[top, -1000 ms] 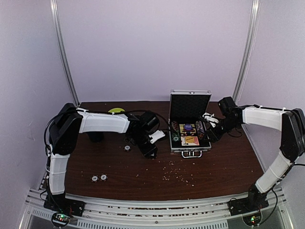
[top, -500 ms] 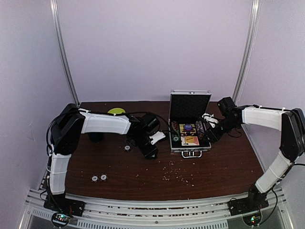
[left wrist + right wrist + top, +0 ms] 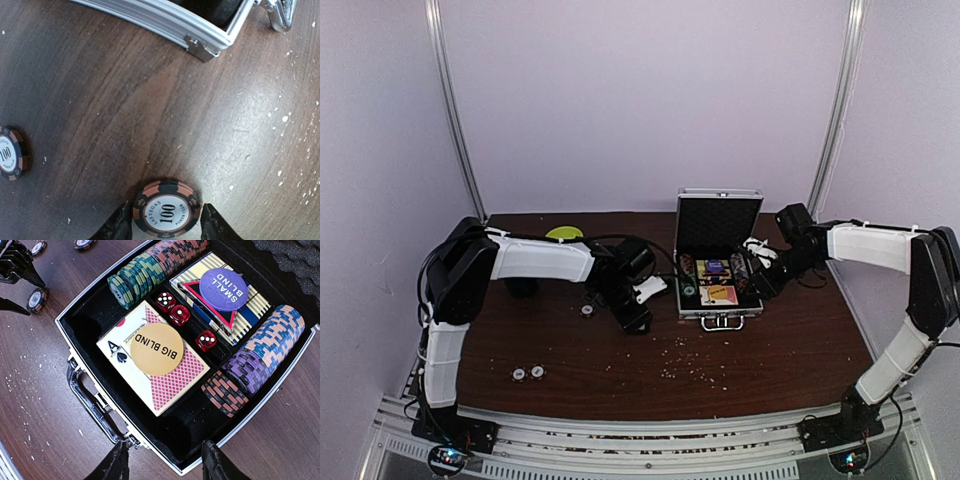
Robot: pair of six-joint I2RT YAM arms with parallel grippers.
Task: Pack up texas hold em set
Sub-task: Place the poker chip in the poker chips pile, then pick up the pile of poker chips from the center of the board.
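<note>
Hovering my right end effector (image 3: 165, 462) over the open silver aluminium briefcase (image 3: 719, 225), I had its fingers spread wide with nothing between them. Inside sat rows of striped poker chips (image 3: 137, 277), card decks (image 3: 170, 382), red dice (image 3: 179, 315), a round yellow BIG BLIND button (image 3: 156, 349) and a purple SMALL BLIND button (image 3: 223, 289). My left end effector (image 3: 165, 227) was down on the dark wooden worktop (image 3: 100, 100) near the case, open with its fingers on either side of a flat-lying pink-and-black 100 chip (image 3: 166, 208). A second 100 chip (image 3: 10, 152) lay apart.
</note>
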